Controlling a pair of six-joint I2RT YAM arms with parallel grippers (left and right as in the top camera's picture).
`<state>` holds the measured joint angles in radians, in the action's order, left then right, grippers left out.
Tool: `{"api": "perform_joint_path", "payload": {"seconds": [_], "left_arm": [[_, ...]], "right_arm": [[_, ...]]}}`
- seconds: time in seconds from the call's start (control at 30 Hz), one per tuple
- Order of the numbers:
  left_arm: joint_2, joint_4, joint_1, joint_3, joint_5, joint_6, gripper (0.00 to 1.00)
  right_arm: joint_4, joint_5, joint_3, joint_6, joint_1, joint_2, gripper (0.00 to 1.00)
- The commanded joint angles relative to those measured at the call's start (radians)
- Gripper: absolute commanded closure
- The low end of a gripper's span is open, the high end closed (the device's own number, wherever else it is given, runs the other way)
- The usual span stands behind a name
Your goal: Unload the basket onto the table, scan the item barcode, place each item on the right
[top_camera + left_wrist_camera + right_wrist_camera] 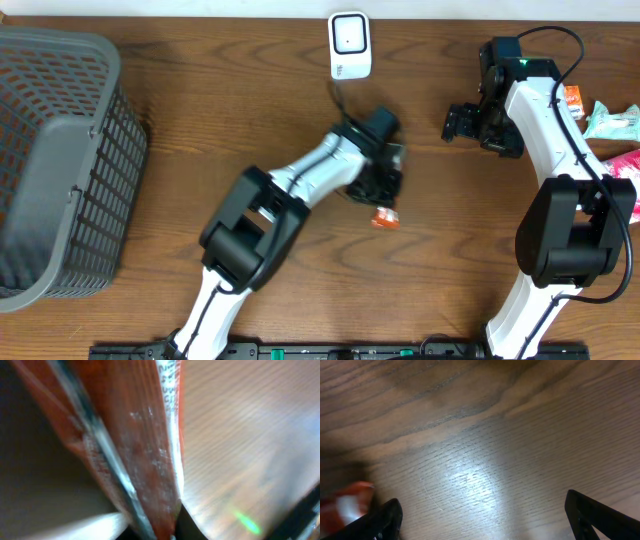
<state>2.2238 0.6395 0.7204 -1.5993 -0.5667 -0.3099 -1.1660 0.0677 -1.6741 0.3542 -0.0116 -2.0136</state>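
Basket (60, 150) left; packet (385, 218) before scanner (350, 45)

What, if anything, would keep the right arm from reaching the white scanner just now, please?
Probably nothing, so likely yes. Bare table lies between the right gripper, jaws open, and the scanner; the left gripper, shut on the orange packet, sits off that path.

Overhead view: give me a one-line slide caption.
Left tool shut on an orange packet, short of the white scanner; right tool open and empty.
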Motion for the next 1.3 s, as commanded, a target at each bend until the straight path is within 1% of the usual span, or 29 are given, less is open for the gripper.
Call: {"api": "perform_joint_path", "payload": {"seconds": [0.0, 0.03, 0.07, 0.17, 0.2, 0.3, 0.37, 0.4, 0.57, 0.6, 0.63, 0.7, 0.83, 0.93, 1.1, 1.17, 1.23, 1.27], "left_arm": [[0.014, -0.028, -0.002, -0.034, -0.024, -0.089, 0.34], [0.01, -0.027, -0.012, -0.047, -0.025, -0.093, 0.18], [0.004, -0.018, -0.023, -0.059, -0.025, -0.096, 0.11], [-0.027, 0.033, -0.067, -0.108, -0.025, -0.096, 0.06], [-0.062, 0.071, -0.105, -0.138, -0.024, -0.095, 0.05], [-0.124, 0.116, -0.166, -0.15, -0.022, -0.092, 0.04], [-0.168, 0.163, -0.211, -0.15, 0.019, -0.092, 0.04], [-0.187, 0.192, -0.232, -0.15, 0.06, -0.093, 0.04], [-0.253, 0.384, -0.338, -0.15, 0.37, -0.096, 0.03], [-0.254, 0.429, -0.359, -0.15, 0.431, -0.096, 0.0], [-0.254, 0.458, -0.373, -0.149, 0.469, -0.096, 0.02], [-0.254, 0.5, -0.397, -0.137, 0.528, -0.096, 0.02], [-0.254, 0.531, -0.432, -0.107, 0.553, -0.095, 0.02], [-0.253, 0.537, -0.443, -0.105, 0.553, -0.091, 0.02], [-0.253, 0.546, -0.442, -0.104, 0.553, -0.092, 0.02], [-0.253, 0.549, -0.442, -0.104, 0.553, -0.092, 0.02], [-0.253, 0.549, -0.443, -0.104, 0.553, -0.092, 0.02], [-0.253, 0.549, -0.443, -0.104, 0.553, -0.092, 0.02]], "right_arm": [[0.0, 0.012, 0.002, -0.011, -0.002, 0.006, 0.01], [0.0, 0.012, 0.002, -0.011, -0.002, 0.006, 0.01], [0.0, 0.012, 0.002, -0.011, -0.002, 0.006, 0.01], [0.0, 0.012, 0.002, -0.011, -0.002, 0.006, 0.01], [0.0, 0.012, 0.002, -0.011, -0.002, 0.006, 0.01], [0.0, 0.012, 0.002, -0.011, -0.002, 0.006, 0.01], [0.0, 0.012, 0.002, -0.011, -0.002, 0.006, 0.01], [0.0, 0.012, 0.002, -0.011, -0.002, 0.006, 0.01], [0.0, 0.012, 0.002, -0.011, -0.002, 0.006, 0.01], [0.0, 0.012, 0.002, -0.011, -0.002, 0.006, 0.01], [0.0, 0.012, 0.002, -0.011, -0.002, 0.006, 0.01], [0.0, 0.012, 0.002, -0.011, -0.002, 0.006, 0.01], [0.003, 0.008, 0.002, -0.011, -0.002, 0.006, 0.01], [0.001, -0.038, 0.002, -0.011, -0.002, 0.006, 0.01], [-0.048, -0.292, 0.002, -0.011, -0.003, 0.006, 0.01], [-0.052, -0.461, 0.002, -0.012, -0.006, 0.006, 0.01], [-0.061, -0.573, 0.005, -0.051, -0.027, 0.006, 0.01], [-0.065, -0.593, 0.006, -0.076, -0.046, 0.006, 0.01]]}}
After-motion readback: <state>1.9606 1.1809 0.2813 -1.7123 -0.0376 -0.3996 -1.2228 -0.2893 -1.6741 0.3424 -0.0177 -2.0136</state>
